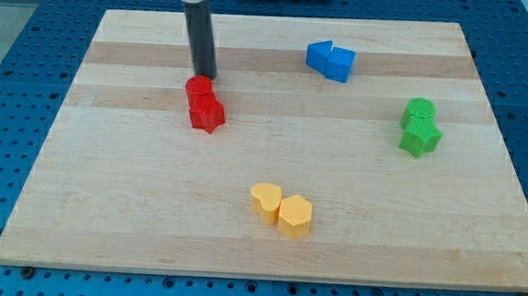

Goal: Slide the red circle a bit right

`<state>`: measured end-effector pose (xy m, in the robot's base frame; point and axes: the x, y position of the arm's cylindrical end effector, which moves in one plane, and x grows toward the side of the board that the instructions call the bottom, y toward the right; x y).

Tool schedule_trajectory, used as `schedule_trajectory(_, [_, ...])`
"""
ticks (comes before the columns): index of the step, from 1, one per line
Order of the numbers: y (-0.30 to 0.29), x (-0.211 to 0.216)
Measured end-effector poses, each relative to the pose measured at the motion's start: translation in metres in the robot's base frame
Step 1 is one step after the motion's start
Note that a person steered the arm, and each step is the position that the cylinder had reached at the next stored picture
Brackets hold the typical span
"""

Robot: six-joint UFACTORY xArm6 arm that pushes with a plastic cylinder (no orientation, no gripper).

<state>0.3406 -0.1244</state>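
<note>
Nearest the viewer, a yellow pair sits on the wooden bench (103, 221): a yellow heart-like block (264, 201) on the left touches a yellow hexagon (295, 215) on its right. Both lie well apart from the task's thing and play no part in the push.

Further back on the right, a green star-like block (420, 137) sits touching a green circle (420, 110) just behind it. This pair lies in the direction of the required slide but far off, so a short move to the right is judged to stay clear of it.

On the left at mid-depth stand two red blocks in contact. The nearer is a red star-like block (207, 113); the red circle (198, 89) is just behind it and slightly left. This contact matters: a push on the circle is likely to disturb its neighbour as well.

My tip (204, 77) rests at the far edge of the red circle, touching it or very nearly so. That position suits a push toward the viewer, not rightward; in my judgement the tip must reach the circle's left side first.

Farthest back, right of centre, two blue blocks (330, 60) sit touching; their shapes are unclear.

The arm carries no gripper, so no open or closed condition applies. No containers are present.
</note>
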Motion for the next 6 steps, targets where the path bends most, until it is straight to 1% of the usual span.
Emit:
schedule_trajectory(1, [-0.028, 0.017])
schedule_trajectory(2, [-0.044, 0.035])
schedule_trajectory(3, [-0.044, 0.046])
schedule_trajectory(6, [-0.031, 0.049])
